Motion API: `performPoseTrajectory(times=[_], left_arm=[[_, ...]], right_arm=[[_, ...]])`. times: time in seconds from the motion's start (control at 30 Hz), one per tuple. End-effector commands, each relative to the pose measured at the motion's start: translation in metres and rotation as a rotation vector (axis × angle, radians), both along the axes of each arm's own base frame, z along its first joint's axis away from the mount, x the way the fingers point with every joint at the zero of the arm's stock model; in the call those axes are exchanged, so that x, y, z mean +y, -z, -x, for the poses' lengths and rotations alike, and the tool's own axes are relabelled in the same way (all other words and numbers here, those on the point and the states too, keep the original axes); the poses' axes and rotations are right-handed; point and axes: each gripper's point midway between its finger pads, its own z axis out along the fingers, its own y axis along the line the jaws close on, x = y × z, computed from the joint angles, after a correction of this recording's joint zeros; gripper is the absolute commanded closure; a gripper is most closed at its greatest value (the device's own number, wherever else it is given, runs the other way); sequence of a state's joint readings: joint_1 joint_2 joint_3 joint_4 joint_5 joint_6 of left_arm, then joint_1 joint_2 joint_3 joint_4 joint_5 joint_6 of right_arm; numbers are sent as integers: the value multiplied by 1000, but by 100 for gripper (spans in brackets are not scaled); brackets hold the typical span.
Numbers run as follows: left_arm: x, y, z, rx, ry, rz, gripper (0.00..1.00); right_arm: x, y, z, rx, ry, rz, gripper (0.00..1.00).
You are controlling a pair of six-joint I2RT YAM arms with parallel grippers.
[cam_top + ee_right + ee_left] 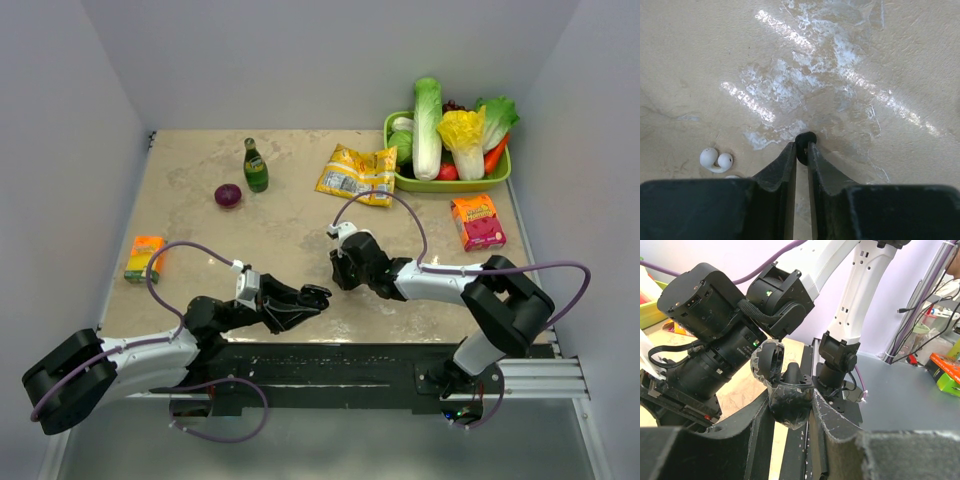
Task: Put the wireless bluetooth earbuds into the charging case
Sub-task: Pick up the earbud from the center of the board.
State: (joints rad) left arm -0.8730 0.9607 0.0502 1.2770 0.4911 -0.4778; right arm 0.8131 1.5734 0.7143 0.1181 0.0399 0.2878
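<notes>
White and glossy, one earbud [716, 160] lies on the desk [865, 60] just beside the right claw [801, 150], near the middle of the desk's near edge. A sliver of a second white thing [732, 176] next to it is half hidden by the claw's finger. The right claw is almost pressed together, its tips nipping a small dark round thing [801, 142] that I cannot identify, and it touches neither white piece. The left claw [790, 407] pinches a dark glossy case [787, 390], what looks like its lid [767, 362] swung open, held up off the desk close to the right arm. The risk, as I judge it: if that dark thing is no earbud, the right claw is gripping beside its target and would carry nothing useful to the case. So slim a hold at the very tips could also let a slippery piece squirt out, and the two claws are close enough to bump when they meet
</notes>
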Motion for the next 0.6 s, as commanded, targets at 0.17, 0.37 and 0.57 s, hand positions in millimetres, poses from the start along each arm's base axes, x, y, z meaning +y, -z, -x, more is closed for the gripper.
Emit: performPoseTrajectory(times=[0.17,0.37,0.57], left_arm=[[50,-21,39,-209,-21,230,100],[50,-21,39,-209,-21,230,100],[51,-21,40,-211,-19,229,100]], right_arm=[[-6,-1,-11,-11,66,48,100],[-7,3,-10,0,71,56,100],[-8,6,-10,6,72,65,100]])
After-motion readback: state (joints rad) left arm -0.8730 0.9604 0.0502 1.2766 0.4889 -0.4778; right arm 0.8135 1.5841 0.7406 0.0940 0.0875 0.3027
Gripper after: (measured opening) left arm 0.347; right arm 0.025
